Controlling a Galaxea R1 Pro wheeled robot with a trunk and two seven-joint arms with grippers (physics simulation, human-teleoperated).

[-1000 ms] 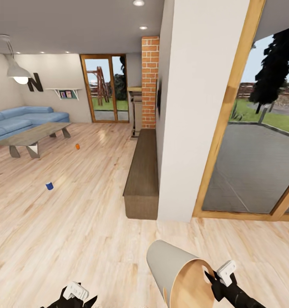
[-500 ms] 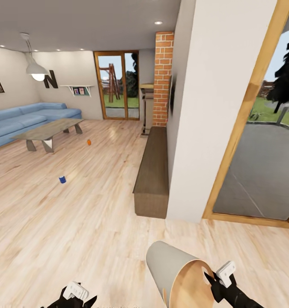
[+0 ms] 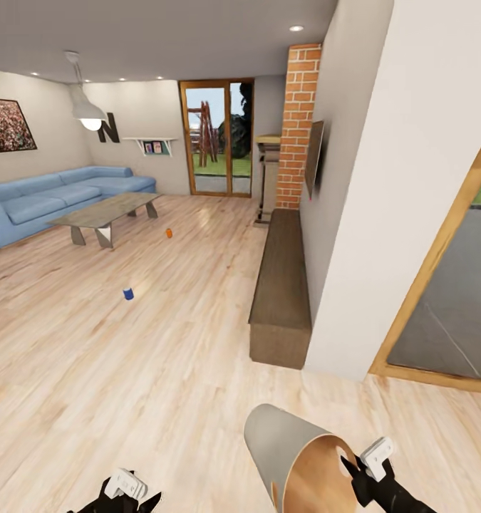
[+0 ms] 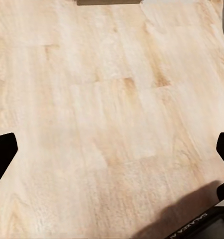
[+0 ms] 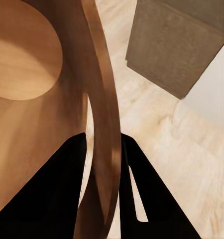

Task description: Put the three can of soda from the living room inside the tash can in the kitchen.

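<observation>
Nearest to the robot, the right gripper is pinched on the rim of the tash can. The right wrist view shows this best: the two dark fingers sit one on each side of the thin brown rim, with the round brown bottom of the can inside. From the head view you see the grey outside too. The can is tipped over on its side in the air, its long way running from the closed end, up and to the left, to the open mouth, which faces down toward the robot.

The left gripper is low on the left. In the left wrist view its black fingertips stand far apart, with nothing but wood floor between them.

Farther off, a dark blue can stands on the floor. Beyond it an orange can stands near the grey-brown table. Behind that is the blue sofa. A long wooden bench runs along the white wall on the right, up to the brick fireplace.
</observation>
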